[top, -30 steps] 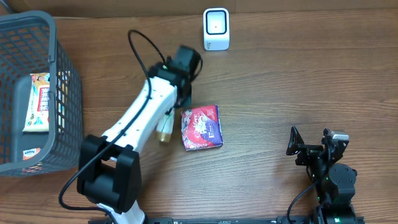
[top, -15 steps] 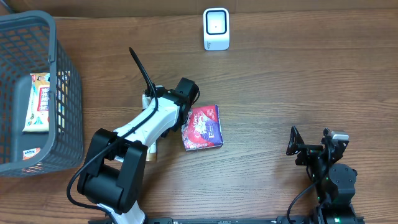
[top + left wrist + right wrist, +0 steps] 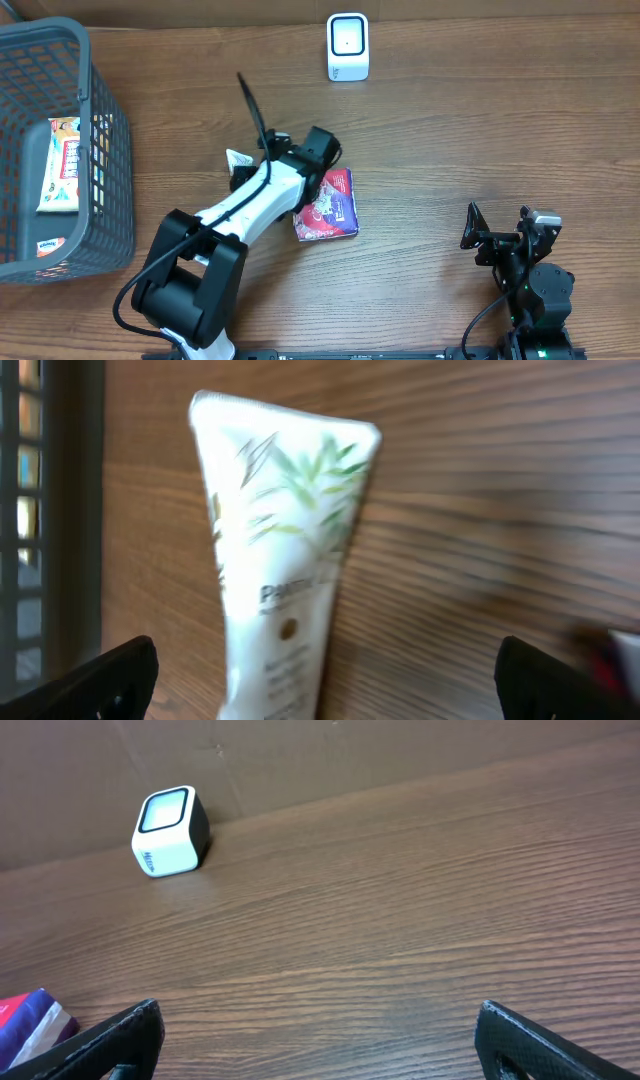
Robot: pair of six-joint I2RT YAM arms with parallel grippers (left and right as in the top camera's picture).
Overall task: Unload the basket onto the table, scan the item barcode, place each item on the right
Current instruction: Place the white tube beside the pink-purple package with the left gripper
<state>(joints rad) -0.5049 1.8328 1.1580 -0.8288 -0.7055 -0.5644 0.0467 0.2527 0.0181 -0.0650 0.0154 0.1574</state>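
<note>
I see L gripper [image 3: 335, 685] spread wide, white tube [image 3: 285, 560] flat on table [image 3: 480, 510] betw. its fingers, not gripped. R gripper [image 3: 330, 1045] wide open too, facing scanner [image 3: 170, 832].

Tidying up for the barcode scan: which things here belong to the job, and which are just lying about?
Job:
- white leaf-print tube
- barcode scanner

Lying about, as far as I can tell:
- purple packet
- grey basket
- labelled packet in the basket
</note>
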